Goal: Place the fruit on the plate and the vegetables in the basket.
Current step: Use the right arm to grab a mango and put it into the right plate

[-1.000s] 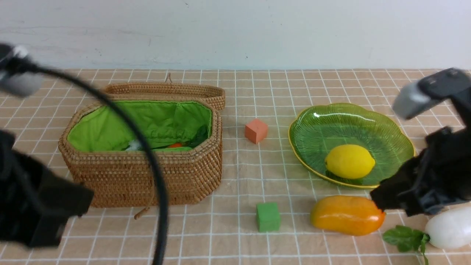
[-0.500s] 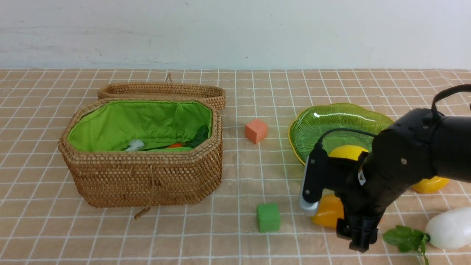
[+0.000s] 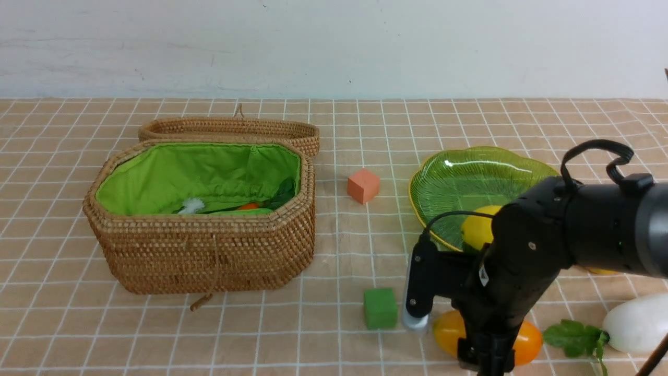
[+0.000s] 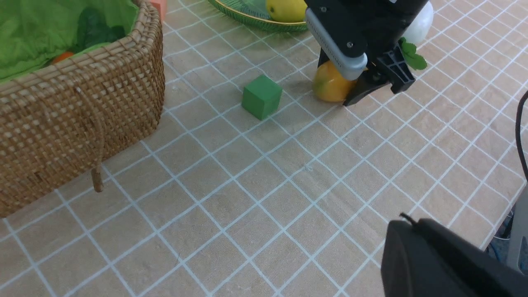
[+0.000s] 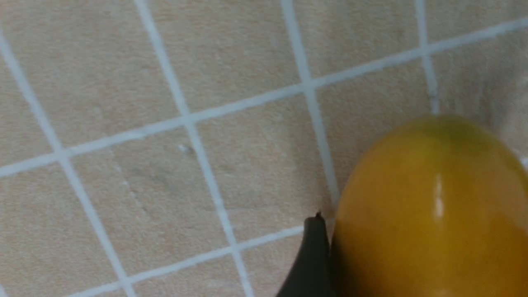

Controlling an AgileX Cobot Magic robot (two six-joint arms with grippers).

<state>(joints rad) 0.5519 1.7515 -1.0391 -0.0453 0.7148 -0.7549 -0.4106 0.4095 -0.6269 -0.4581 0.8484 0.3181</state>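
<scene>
Nearest, found the right tool (image 4: 377,93) lower than half a second before, down at the desk (image 3: 292,334) against the mango (image 3: 526,340). Saw its jaws spread apart, one fingertip (image 5: 314,247) touching the mango's side, mango resting on the desk. Just beside, noted the radish (image 3: 636,322) and the green cube (image 3: 380,308). Farther back, saw the lemon (image 3: 477,230) on the plate (image 3: 459,177), the basket (image 3: 209,256) open.
</scene>
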